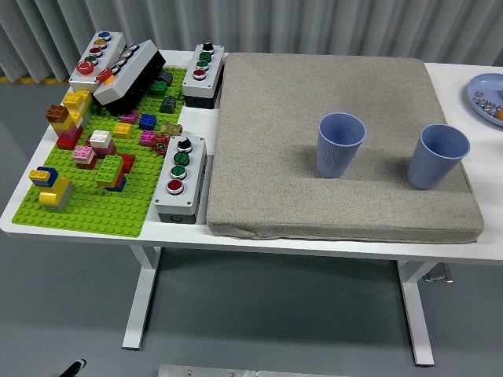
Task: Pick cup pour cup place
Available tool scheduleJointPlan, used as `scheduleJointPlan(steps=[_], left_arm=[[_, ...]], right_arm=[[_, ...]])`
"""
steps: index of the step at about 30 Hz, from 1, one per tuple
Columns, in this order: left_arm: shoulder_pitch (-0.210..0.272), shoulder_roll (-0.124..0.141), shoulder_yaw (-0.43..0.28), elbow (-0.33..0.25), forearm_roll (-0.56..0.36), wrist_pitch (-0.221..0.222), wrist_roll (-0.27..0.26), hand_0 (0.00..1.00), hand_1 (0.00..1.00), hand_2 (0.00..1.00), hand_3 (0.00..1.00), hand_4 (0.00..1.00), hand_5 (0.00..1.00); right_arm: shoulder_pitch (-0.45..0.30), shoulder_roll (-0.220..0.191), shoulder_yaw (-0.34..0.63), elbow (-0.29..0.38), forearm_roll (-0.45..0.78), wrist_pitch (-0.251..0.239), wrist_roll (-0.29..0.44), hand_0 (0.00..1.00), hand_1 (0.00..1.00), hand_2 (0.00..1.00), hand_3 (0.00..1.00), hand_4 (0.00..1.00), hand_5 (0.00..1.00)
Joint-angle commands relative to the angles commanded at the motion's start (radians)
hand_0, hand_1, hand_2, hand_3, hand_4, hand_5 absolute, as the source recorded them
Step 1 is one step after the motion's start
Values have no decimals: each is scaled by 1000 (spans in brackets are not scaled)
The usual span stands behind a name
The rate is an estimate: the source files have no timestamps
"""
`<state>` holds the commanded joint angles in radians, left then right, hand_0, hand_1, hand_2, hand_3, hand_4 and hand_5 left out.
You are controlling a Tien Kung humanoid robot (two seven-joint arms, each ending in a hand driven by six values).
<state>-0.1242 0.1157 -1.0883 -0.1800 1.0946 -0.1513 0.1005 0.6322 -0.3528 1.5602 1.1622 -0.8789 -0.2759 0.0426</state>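
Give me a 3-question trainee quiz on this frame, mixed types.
1. True or false: both blue cups stand upright on the grey mat.
2. Which cup is nearer the plate at the table's right edge? A) left cup B) right cup
3. Fill in: the button box nearest the table's front edge lies between the mat and the ____ baseplate.

Key: 1 true; 2 B; 3 green.
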Motion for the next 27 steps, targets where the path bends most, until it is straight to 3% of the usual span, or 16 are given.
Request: scheduleJointPlan(steps=[27], left_arm=[[10, -3, 6, 0, -16, 1, 2, 830, 789, 862, 774, 596, 998]], right_arm=[[-15, 3, -7, 12, -45, 23, -44, 933, 837, 852, 848, 793, 998]])
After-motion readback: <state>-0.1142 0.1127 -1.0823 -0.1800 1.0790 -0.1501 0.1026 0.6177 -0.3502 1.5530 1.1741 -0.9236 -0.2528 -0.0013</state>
